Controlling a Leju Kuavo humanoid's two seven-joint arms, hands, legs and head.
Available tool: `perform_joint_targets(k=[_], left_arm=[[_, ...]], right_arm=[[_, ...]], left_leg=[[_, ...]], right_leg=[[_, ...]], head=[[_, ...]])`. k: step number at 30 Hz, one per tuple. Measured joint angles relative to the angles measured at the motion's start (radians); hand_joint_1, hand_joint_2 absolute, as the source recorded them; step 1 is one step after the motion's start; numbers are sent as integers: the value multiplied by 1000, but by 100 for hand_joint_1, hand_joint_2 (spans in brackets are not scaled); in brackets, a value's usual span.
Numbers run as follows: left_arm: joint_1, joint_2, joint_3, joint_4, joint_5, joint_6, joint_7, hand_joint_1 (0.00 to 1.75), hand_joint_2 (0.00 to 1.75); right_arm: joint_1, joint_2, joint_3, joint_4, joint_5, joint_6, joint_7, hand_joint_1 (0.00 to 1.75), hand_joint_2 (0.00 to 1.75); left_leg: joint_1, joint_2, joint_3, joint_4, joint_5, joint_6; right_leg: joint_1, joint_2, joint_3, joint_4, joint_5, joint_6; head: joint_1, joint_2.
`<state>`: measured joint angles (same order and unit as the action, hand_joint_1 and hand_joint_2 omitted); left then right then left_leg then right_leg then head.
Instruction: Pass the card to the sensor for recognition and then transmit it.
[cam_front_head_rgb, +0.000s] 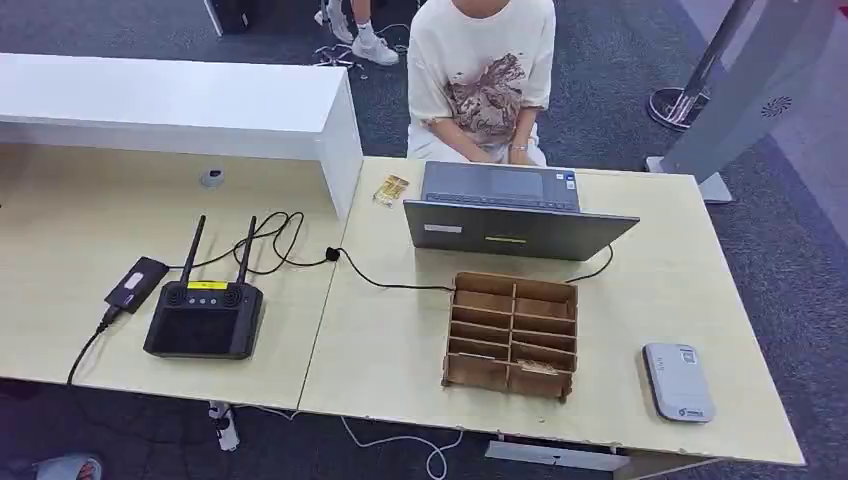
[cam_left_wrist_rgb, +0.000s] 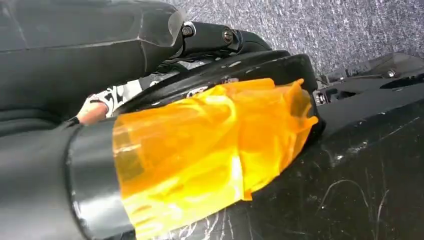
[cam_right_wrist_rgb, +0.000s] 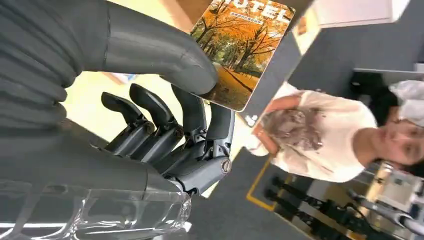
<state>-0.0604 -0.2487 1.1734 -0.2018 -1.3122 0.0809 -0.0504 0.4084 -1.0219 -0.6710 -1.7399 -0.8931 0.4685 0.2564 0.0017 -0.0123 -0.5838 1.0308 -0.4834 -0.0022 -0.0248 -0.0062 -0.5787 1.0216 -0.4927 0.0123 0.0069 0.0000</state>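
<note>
One autumn-tree printed card sits pinched between the right hand's thick grey thumb and dark fingers, raised clear of the pale wooden bench. The grey slab-shaped sensor lies near the bench's right corner, beside the brown compartmented wooden box. The left hand's state, I cannot tell.

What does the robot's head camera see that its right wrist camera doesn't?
The head view alone shows the wooden card box, the grey card reader and the black controller. The right wrist view alone shows the right hand pinching an autumn-tree card. Both show the person in the white T-shirt.
</note>
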Motion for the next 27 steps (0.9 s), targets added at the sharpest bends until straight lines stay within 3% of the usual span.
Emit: perform_joint_targets(k=[6, 10, 18, 27], left_arm=[[-2, 0, 0, 0, -16, -2, 5, 0, 0], [-4, 2, -1, 0, -28, -9, 11, 0, 0], [-9, 6, -3, 0, -39, -17, 28, 0, 0], [-10, 6, -3, 0, -46, -18, 31, 0, 0]], right_arm=[[72, -47, 9, -6, 53, -44, -7, 175, 175], [82, -80, 73, 4, 108, -83, -41, 175, 175], [68, -89, 217, 62, 174, -106, -69, 175, 175], [66, -89, 303, 108, 223, -110, -72, 175, 175]], left_leg=[[0, 1, 0, 0, 0, 0], [0, 1, 1, 1, 0, 0], [0, 1, 1, 0, 0, 0], [0, 1, 1, 1, 0, 0]], right_leg=[[0, 1, 0, 0, 0, 0], [0, 1, 0, 0, 0, 0], [0, 1, 0, 0, 0, 0], [0, 1, 0, 0, 0, 0]], head=[[0, 0], [0, 0], [0, 0], [0, 0]])
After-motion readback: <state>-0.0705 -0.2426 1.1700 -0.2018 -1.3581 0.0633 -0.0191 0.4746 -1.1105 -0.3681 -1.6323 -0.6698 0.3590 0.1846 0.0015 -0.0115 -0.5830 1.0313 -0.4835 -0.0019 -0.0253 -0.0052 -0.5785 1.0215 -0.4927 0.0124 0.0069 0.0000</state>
